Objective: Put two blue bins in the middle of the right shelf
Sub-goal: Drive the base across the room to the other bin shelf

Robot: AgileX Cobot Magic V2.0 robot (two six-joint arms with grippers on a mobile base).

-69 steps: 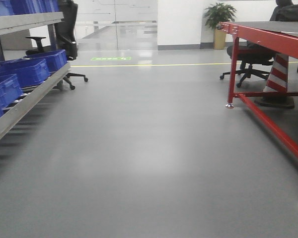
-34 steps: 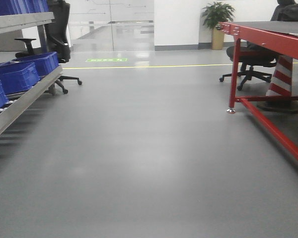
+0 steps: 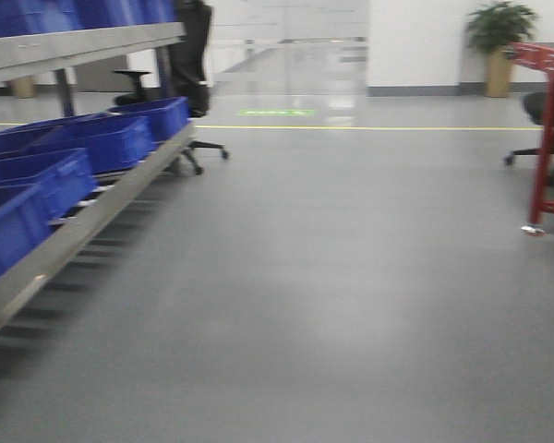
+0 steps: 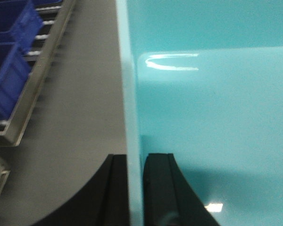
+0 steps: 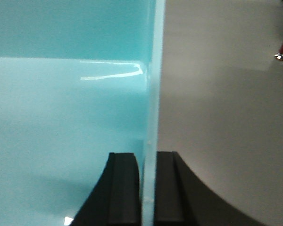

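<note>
**Bin held on both arms, no target shelf confirmed in view**

- Left gripper [image 4: 134, 162]: fingers closed down to wall thickness, 1 inside and 1 outside the left side wall of the pale blue bin [image 4: 217, 117].
- Right gripper [image 5: 148, 162]: same pinch on the bin's right side wall. Nothing else is in either gripper.
- Key relation: the bin hangs between the 2 arms, spanning 9 to 3 o'clock, with its body running ahead toward 12 from both wrists. Neither arm is nearer, so my read is any placement is a 2-arm move with matched spacing.
- Can't tell whether this is 1 bin or 2 nested, or which axis is the long one. Of the bin, the wrist views only show walls and the inner floor.
- Right shelf middle: I can't pick it out. The only rack [image 3: 74, 235] sits at 10 o'clock, its roller level full of dark blue bins [image 3: 102, 143], with a steel rail above them.
- Room: bare grey floor [image 3: 332, 277] ahead, glossy and level. Office chair [image 3: 189, 55] is at 11, potted plant [image 3: 500, 37] at 1, red table [image 3: 545, 138] at 2.
- Front view is blurred, so the fine detail isn't reliable.
- Risk, as I judge it: smooth plastic held by thin-wall pinches could slip or flex if the arms drift apart.
</note>
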